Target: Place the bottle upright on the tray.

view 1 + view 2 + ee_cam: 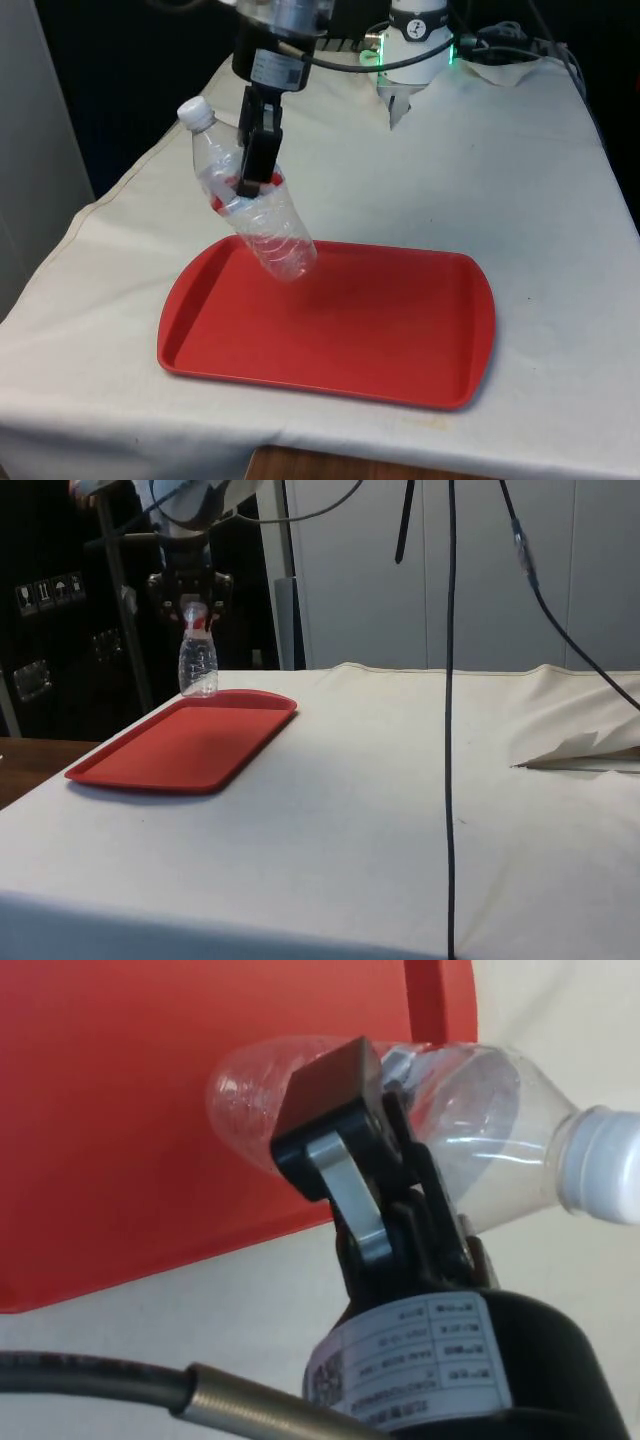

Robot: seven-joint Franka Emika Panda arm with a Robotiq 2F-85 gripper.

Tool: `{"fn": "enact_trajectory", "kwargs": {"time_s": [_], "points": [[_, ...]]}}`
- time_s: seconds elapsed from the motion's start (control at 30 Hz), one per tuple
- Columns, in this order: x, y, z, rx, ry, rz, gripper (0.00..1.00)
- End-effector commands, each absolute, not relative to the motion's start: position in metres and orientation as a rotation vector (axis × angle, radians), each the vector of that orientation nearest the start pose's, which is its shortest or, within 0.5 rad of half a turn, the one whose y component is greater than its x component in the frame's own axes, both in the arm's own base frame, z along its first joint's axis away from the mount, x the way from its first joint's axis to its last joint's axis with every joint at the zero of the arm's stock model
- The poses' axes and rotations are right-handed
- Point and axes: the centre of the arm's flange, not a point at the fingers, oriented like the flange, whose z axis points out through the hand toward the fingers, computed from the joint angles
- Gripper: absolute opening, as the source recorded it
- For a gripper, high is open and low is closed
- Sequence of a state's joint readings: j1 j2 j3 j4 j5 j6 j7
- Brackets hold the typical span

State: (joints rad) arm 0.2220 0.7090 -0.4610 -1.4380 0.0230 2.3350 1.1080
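Note:
A clear plastic bottle (262,215) with a white cap and a red label hangs tilted, cap up and toward the front view's left, base just over the red tray (380,330) near its far left corner. My gripper (254,178) is shut on the bottle's middle at the label. In the side view the bottle (197,663) hangs under the gripper (190,605) above the tray's (180,750) far end. The wrist view has one finger (335,1125) across the bottle (470,1130), with the tray (120,1110) behind it.
White cloth covers the table (520,170) around the tray. A fold of cloth (585,750) lies at the side view's right, and a black cable (450,730) hangs down in front of that camera.

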Motion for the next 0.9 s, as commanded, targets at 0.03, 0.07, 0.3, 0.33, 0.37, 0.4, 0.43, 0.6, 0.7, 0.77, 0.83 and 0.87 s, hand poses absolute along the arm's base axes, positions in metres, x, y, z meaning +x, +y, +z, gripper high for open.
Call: {"fn": "enact_trajectory", "kwargs": {"time_s": [0.03,0.07,0.3,0.33,0.37,0.4,0.43,0.6,0.7,0.77,0.83,0.87], "points": [[0.737,-0.098,0.329,-2.643,1.857,-0.584,0.14],[0.736,-0.1,0.33,-2.649,1.854,-0.567,0.14],[0.738,-0.084,0.321,-2.691,1.864,-0.628,0.14],[0.738,-0.083,0.32,-2.697,1.865,-0.634,0.14],[0.738,-0.081,0.32,-2.702,1.865,-0.64,0.14],[0.738,-0.084,0.321,-2.702,1.859,-0.621,0.14],[0.738,-0.078,0.319,-2.709,1.865,-0.646,0.14],[0.738,-0.074,0.319,-2.737,1.865,-0.679,0.14],[0.739,-0.072,0.315,-2.743,1.864,-0.679,0.14],[0.74,-0.07,0.313,-2.746,1.859,-0.677,0.14],[0.74,-0.07,0.312,-2.745,1.859,-0.678,0.14],[0.741,-0.068,0.31,-2.748,1.858,-0.677,0.14]]}}
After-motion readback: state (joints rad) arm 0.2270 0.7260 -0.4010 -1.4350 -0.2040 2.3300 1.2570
